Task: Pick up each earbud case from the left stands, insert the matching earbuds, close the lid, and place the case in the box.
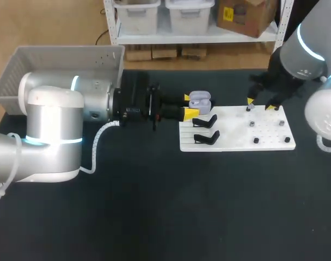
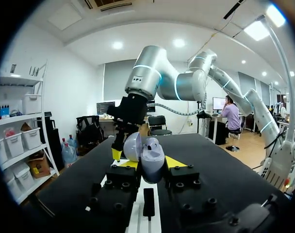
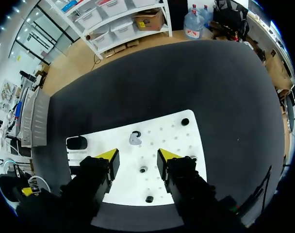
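Earbud case (image 1: pixel 200 100), lavender, with its lid (image 2: pixel 132 145) swung up, is clamped in my left gripper (image 1: pixel 189 105), 1 yellow tip on each side of its body, over the far left corner of the white board.

I see the black table (image 1: pixel 154 217) carrying everything. My left arm (image 1: pixel 51 130) lies in level from the left; my right arm (image 1: pixel 307 43) comes down from the far right corner. A grey perforated box (image 1: pixel 62 62) stands at the far left of the table, behind the left arm, and I cannot tell what it holds. The board (image 1: pixel 236 133) lies right of the middle. At its left end 2 black stands (image 1: pixel 205 122) sit one behind the other, just beside the held case.

My right gripper (image 1: pixel 261 104) hangs over the board's far edge, fingers released and spread. In the right wrist view a small grey earbud (image 3: pixel 135 139) lies on the board just ahead of the gap between those fingers, apart from both. Small dark pegs (image 1: pixel 256 140) dot the board's right half.

In the left wrist view the case fills the gap between my tips, lid tilted back to one side, with the right gripper just beyond it
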Controlling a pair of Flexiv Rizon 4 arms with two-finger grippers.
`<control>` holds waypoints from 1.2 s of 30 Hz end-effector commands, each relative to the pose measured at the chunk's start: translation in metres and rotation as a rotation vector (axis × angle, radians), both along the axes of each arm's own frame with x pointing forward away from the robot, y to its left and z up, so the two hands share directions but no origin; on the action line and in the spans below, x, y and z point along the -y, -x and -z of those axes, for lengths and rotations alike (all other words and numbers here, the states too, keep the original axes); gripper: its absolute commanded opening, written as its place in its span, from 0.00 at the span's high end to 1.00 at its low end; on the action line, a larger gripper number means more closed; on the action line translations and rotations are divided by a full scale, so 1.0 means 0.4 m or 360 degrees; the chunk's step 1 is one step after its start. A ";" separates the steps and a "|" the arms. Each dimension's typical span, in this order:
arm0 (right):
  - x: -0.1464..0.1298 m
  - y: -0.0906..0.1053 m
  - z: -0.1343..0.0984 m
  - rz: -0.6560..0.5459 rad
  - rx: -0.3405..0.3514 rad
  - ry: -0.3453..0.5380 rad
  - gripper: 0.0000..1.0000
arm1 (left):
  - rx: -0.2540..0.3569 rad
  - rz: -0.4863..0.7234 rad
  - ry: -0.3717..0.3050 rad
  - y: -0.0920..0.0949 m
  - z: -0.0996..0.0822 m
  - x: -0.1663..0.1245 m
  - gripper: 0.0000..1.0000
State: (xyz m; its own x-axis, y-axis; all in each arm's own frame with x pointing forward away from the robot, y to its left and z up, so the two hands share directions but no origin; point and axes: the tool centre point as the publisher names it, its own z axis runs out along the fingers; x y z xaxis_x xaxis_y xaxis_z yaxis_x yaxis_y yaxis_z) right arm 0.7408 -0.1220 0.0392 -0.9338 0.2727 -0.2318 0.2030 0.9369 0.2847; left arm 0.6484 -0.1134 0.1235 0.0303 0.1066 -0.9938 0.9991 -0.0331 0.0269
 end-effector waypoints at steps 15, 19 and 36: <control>-0.032 -0.033 0.043 0.0027 -0.0140 -0.0052 0.56 | 0.0005 -0.0008 0.0004 0.004 0.002 -0.001 1.00; -0.027 -0.035 0.051 0.0043 -0.0156 -0.0065 0.59 | 0.0005 -0.0008 0.0004 0.004 0.002 -0.001 1.00; -0.025 -0.053 0.064 0.0042 -0.0172 -0.0092 0.65 | 0.0005 -0.0008 0.0004 0.004 0.002 -0.001 1.00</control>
